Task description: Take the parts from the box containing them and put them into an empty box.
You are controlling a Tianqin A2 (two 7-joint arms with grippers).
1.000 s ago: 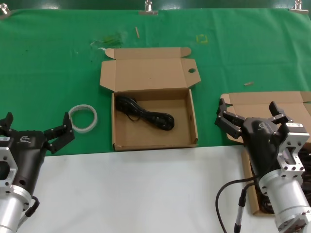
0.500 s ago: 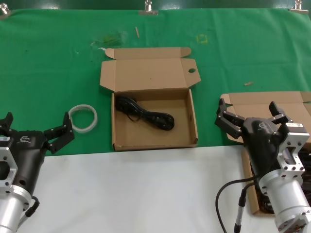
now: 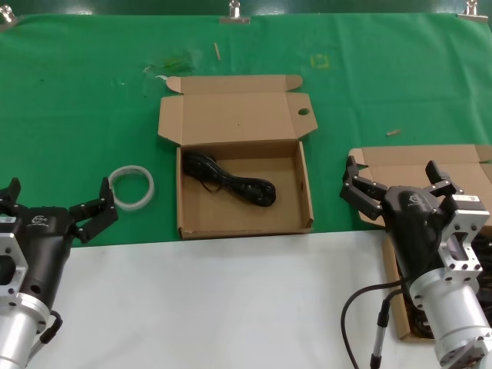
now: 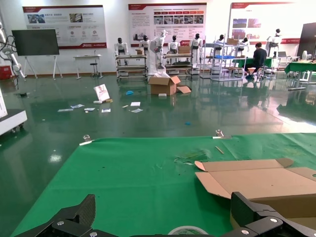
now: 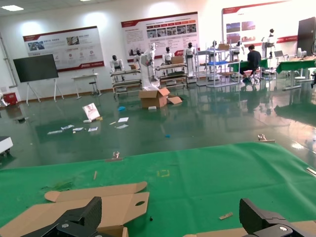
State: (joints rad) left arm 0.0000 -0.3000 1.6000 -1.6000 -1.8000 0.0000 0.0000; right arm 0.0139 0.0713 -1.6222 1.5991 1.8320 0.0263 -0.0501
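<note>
Green cloth table (image 3: 92,100), white front strip (image 3: 231,307)
Left gripper (image 3: 58,209) and right gripper (image 3: 396,184) are hovering wide open, holding nothing, beside the open brown cardboard box (image 3: 244,225).

both arms have silver cylindrical wrists, black housings, black-fingered claws, and black cables.

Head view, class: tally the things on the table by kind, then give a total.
Cardboard boxes: 2, the holed-lid box and the plain-lid box, partly hidden by the right arm
Black cord bundles: at least 2, in the two boxes
White tape rings: 1, the tape ring
Total: at least 5
</note>
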